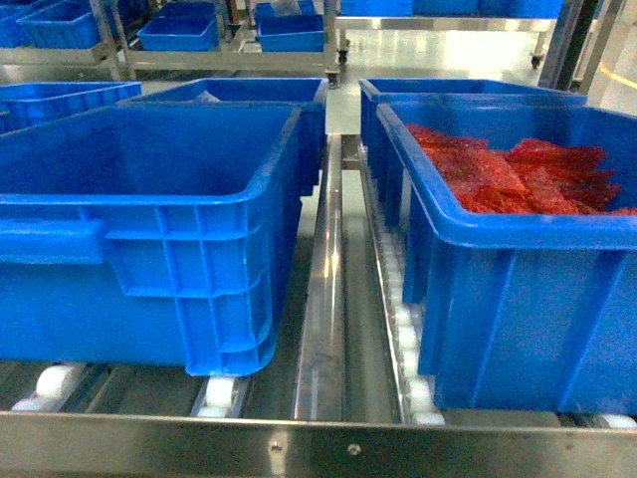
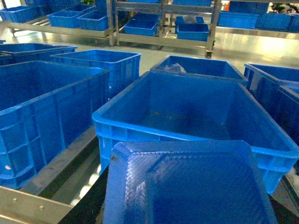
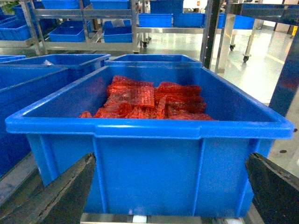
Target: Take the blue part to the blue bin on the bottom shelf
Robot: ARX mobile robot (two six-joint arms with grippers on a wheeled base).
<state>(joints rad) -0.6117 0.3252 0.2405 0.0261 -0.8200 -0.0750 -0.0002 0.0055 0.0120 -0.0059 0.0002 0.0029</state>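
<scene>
Hold by left gripper [image 2: 189, 198]: pinching the small dark-blue blocky part with the smooth, glossy surface [image 2: 187, 179] between dark fingers [image 2: 86, 205] showing at either side of it in the left wrist view. Hanging low in the foreground of that view, just before the near rim of the large bright-blue rectangular plastic bin [image 2: 121, 95], not yet inside it. Facing the bin's smooth inner walls and floor beyond the part.

Sitting, in the head view, at the left of the low stainless-steel bottom shelf [image 1: 318, 443], the same bin [image 1: 149, 202], resting on white plastic rollers [image 1: 224, 393] behind the shiny front lip. Standing to its right, apart across the steel divider rails [image 1: 320, 299], a like blue plastic crate [image 1: 518, 329] carrying red bubble-wrap packets [image 1: 518, 174].

Spreading wide, right gripper [image 3: 170, 161]: dark fingers [image 3: 60, 196] lying at both lower corners of the right wrist view, an open gap between them, pointing at the near wall of the packet crate.

Lining the background, more blue crates [image 2: 140, 25] resting on steel racks over a glossy pale floor.
</scene>
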